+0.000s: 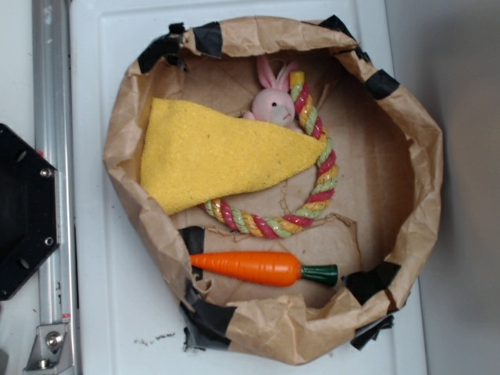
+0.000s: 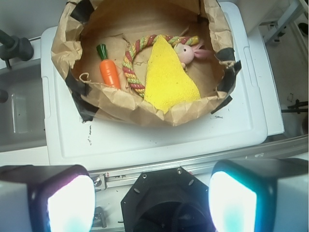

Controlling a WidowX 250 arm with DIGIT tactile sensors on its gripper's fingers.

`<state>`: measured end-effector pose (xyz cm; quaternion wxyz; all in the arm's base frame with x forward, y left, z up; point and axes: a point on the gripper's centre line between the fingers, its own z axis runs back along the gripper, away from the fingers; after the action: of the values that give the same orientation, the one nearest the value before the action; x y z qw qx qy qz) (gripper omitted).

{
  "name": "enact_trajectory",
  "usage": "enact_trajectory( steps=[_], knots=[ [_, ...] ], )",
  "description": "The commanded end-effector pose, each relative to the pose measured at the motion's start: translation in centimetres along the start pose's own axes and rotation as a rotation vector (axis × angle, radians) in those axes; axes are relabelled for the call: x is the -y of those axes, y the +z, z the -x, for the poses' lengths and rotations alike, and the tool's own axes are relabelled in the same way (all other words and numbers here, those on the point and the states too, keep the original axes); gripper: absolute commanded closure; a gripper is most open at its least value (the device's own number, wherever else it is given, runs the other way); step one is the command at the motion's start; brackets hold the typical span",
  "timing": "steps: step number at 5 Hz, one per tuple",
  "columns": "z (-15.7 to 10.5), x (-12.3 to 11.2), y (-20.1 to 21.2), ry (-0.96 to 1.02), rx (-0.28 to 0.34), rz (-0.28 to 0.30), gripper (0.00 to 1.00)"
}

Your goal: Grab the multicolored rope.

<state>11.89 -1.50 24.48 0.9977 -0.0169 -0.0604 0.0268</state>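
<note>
A rope (image 1: 319, 173) of pink-red, yellow and pale green strands lay in a ring on the floor of a paper nest (image 1: 406, 141), its rolled rim patched with black tape (image 1: 380, 83). A yellow cloth (image 1: 211, 153) covered roughly half the ring, leaving one long arc exposed. A bunny (image 1: 273, 101) rested against the rope where cloth and ring met, and a carrot (image 1: 258, 267) lay apart, beside the wall. The nest sat on a white lid (image 1: 109, 234).

The gripper (image 2: 152, 198) hung well back over the robot's base, far from the nest; its two pads (image 2: 70, 205) stood wide apart, holding nothing. The approach, by all appearances, had not begun. The bare arc, away from the bunny, looked the likeliest place to pinch, since the cloth would foul a grasp elsewhere.
</note>
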Motion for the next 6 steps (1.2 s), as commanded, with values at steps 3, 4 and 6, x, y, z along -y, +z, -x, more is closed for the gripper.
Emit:
enact_trajectory(
  steps=[3,4,6],
  knots=[
    [-7.8,0.9,-2.8,0.236,0.011,-0.079,0.0],
    [-11.6,1.1,-6.2,0.49,0.033,-0.046,0.0],
    [-13.5,1.1,-13.4,0.68,0.089,0.055,0.0]
  ],
)
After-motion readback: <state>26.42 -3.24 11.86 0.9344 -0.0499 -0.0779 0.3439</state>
